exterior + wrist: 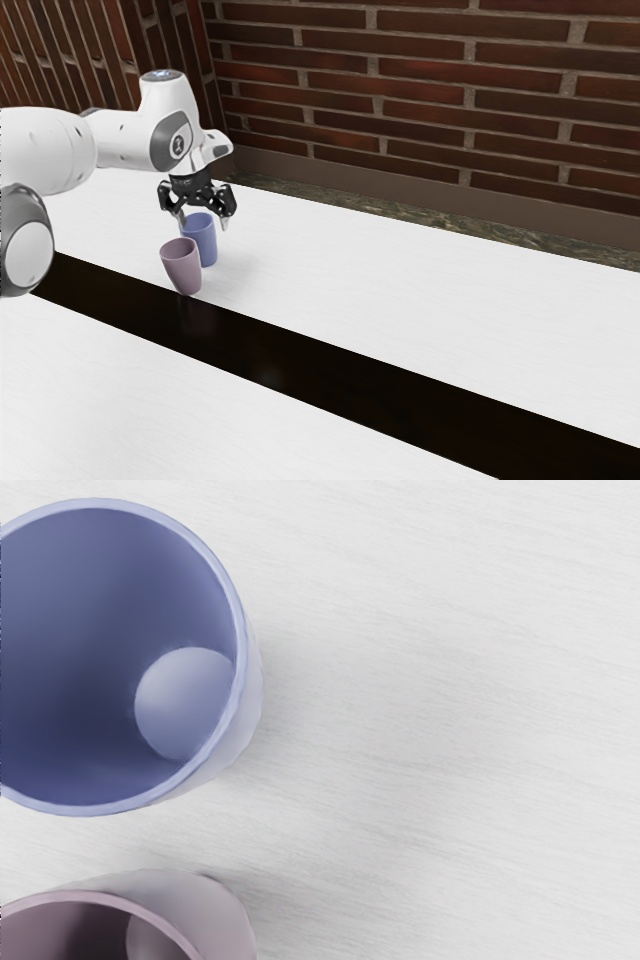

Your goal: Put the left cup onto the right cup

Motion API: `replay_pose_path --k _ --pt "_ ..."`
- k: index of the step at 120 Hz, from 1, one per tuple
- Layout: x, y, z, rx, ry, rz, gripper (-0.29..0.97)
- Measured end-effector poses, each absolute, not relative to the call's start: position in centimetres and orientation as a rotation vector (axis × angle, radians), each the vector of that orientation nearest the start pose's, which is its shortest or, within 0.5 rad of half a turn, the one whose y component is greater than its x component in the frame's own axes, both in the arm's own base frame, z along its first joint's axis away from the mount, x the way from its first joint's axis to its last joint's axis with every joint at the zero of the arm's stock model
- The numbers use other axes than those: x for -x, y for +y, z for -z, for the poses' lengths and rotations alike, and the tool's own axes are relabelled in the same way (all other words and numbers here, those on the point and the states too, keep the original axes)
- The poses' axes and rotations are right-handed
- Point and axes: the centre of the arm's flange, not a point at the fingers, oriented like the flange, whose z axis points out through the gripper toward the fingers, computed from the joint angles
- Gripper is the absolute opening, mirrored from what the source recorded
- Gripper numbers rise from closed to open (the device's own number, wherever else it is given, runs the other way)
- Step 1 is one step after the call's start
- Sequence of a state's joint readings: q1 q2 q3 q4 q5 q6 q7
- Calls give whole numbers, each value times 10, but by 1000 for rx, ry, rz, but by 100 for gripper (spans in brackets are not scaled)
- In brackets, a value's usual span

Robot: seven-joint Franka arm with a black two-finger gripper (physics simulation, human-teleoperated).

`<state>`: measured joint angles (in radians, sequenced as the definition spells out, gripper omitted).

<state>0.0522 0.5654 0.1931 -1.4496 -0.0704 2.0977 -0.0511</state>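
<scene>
Brickwork (420, 90) backs a white, faintly grained table (420, 290) crossed by a black band (300, 370). Gripper (200, 217) hangs wide open over the smooth, tapered blue cup (204, 243), the mauve cup (183, 267) just beside it, both upright.

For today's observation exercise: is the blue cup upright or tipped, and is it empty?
Upright and empty. The blue cup stands on its base on the table, mouth up; the wrist view looks down onto its bare bottom.

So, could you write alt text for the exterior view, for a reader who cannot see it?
A white robot arm holds its open black gripper just over a blue cup on a white table; a mauve cup stands close beside it.
</scene>
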Motion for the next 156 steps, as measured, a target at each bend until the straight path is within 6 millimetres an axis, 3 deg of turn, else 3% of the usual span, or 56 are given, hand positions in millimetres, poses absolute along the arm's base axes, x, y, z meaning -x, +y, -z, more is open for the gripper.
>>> replay_pose_path --k 45,133,156 --pt "-719 164 -362 3080 -416 165 68" --pt "-740 177 -346 3105 -339 196 68" --pt "-746 173 -339 3111 -314 203 68"
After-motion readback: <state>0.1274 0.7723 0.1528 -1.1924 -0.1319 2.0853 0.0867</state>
